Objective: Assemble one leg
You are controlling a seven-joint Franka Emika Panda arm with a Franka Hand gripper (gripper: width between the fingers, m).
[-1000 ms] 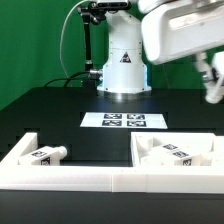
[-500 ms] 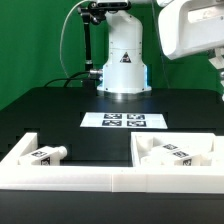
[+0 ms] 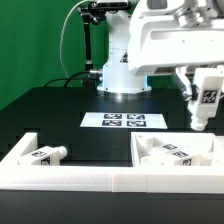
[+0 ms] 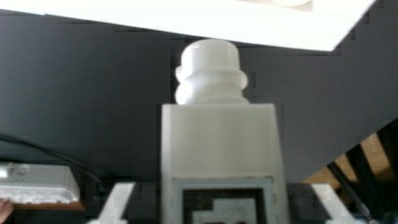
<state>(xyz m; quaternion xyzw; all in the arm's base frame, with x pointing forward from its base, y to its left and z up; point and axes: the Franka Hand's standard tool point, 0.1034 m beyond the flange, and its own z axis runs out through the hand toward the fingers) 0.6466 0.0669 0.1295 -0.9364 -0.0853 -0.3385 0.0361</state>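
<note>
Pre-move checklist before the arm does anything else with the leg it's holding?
1. Grip: the tool is shut on the leg: ok.
2. Leg pose: near upright, rounded tip pointing away from the tool: ok.
3. Clearance: the leg hangs above the table, apart from the tray: ok.
4. Mounting hole for the tip: none in view: cannot tell.
5. Path: the spare leg lies in the tray compartment on the exterior view's left, out of the way: ok.

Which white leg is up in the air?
The leg in the gripper, held above the table at the exterior view's right. Another leg lies flat in the tray.
</note>
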